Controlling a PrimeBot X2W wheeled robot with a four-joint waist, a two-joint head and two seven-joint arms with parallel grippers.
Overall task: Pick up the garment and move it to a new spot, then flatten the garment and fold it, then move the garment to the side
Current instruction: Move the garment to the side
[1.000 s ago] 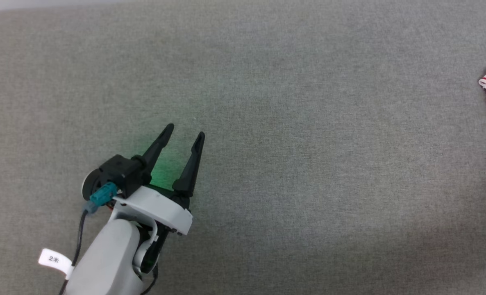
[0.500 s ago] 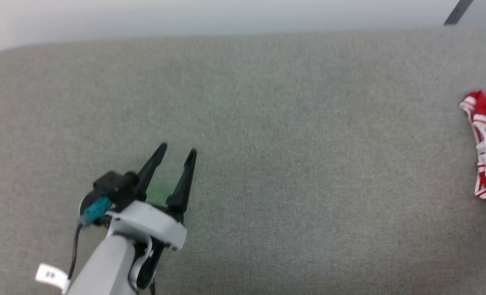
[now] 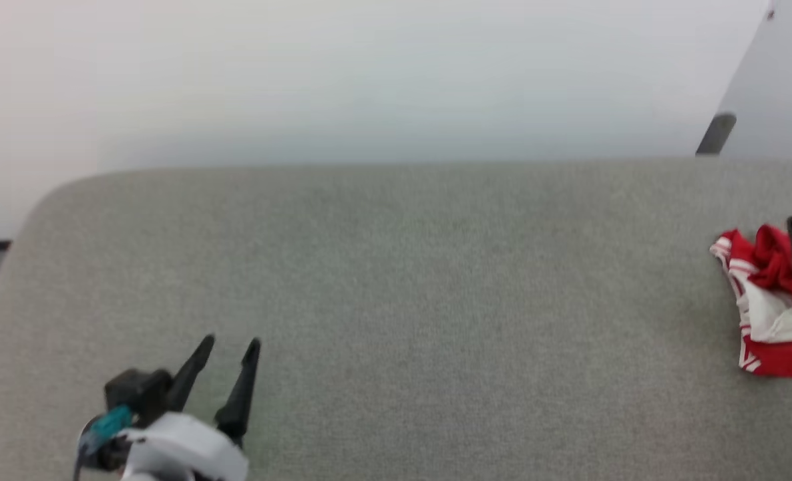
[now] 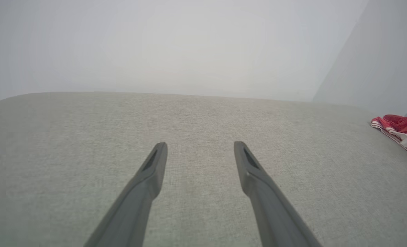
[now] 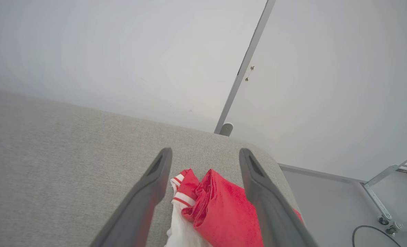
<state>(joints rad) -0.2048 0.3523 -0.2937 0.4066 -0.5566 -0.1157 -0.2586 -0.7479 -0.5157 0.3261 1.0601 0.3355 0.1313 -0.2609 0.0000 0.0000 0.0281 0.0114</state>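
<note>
The garment lay in a soft heap at the far right end of the grey table, close to the table's right edge. It looked bunched, with a red fold on top and white cloth under it, not spread flat. The right gripper was right above it. Its two dark fingers stood wide apart and held nothing, and in the right wrist view the red cloth lay below and between them. The heap ran longer from far to near than from side to side, about the same way those fingers pointed. The left gripper was well apart from the shirt, over bare table at the left. Its fingers were spread wide too, with nothing in them, and the garment lay far off to its right. So the right arm was much the nearer one. This scene could fit a shirt just set aside and let go, or a shirt about to be picked up.
</note>
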